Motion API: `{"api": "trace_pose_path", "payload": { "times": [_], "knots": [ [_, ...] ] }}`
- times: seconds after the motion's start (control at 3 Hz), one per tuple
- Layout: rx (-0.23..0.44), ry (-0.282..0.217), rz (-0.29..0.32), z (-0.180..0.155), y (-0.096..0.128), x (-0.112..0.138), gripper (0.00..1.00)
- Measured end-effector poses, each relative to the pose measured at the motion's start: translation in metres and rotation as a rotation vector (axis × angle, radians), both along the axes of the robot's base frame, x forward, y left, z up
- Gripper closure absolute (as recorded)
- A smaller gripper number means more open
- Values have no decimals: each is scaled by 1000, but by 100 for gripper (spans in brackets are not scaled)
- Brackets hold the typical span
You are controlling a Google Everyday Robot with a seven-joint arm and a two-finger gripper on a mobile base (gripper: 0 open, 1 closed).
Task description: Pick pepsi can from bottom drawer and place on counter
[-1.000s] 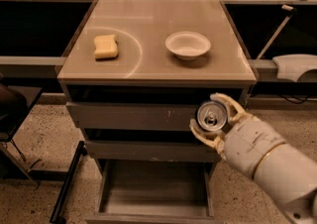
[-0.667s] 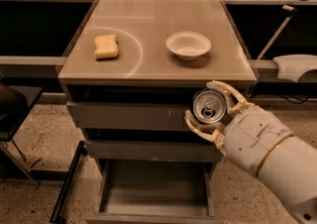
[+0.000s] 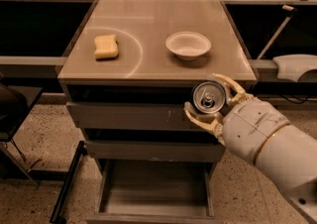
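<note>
The pick half of the job looks done. The gripper (image 3: 204,97) has the pepsi can (image 3: 209,97) clamped between its fingers (image 3: 229,85), one curling over the can's upper right side and the other under its lower left. The can is tipped so that its silver lid faces the camera, and it hangs in the air, touching nothing but the fingers.

Well below the fingers and to their left, the bottom drawer (image 3: 153,188) is pulled out, with nothing visible on its grey floor. Just beyond the fingers runs the front edge of the table (image 3: 148,67). The can is in front of the cabinet's upper drawer faces, not yet over the slab. Beyond the fingers, on the table, a white bowl (image 3: 188,45) stands slightly to their left and a yellow sponge (image 3: 106,47) further left.

What remains, by my reading, is the placing: carry the can over a bare part of the table, right it, set it down and release.
</note>
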State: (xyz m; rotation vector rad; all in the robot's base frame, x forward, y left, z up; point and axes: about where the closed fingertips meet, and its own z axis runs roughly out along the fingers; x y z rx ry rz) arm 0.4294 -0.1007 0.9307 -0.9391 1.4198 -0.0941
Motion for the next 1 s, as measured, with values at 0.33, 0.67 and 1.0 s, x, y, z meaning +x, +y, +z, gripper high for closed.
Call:
{"api": "trace_pose_path", "payload": {
  "times": [0.33,0.67,1.0],
  "knots": [
    [15,31,10,29,-2,26,100],
    [-18,-19,-63,93,-42,65,100],
    [38,-79,-170,139,-119,112,100]
  ]
}}
